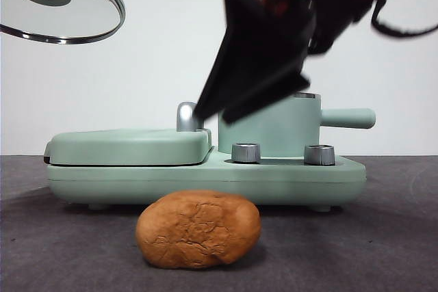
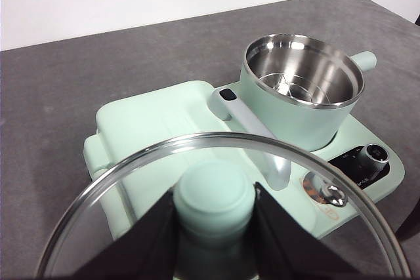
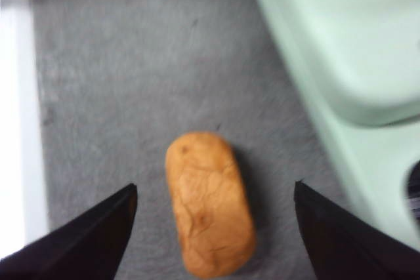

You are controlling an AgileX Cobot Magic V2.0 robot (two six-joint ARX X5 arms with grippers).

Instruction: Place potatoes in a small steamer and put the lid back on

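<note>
The brown cracked potato (image 1: 198, 229) lies on the grey table in front of the green appliance; it also shows in the right wrist view (image 3: 209, 202). My right gripper (image 1: 215, 115) hangs open above it, jaws spread wide to either side (image 3: 213, 227), not touching it. The mint-green steamer pot (image 1: 274, 126) stands uncovered on the appliance, its steel inside empty in the left wrist view (image 2: 302, 77). My left gripper (image 2: 215, 218) is shut on the knob of the glass lid (image 2: 216, 198) and holds it high at the upper left (image 1: 58, 1).
The flat green grill plate (image 1: 130, 145) sits closed to the left of the pot, with a steel hinge handle (image 1: 186, 115). Two steel dials (image 1: 246, 152) face the front of the appliance base (image 1: 205, 179). Grey table (image 1: 383, 237) lies around the potato.
</note>
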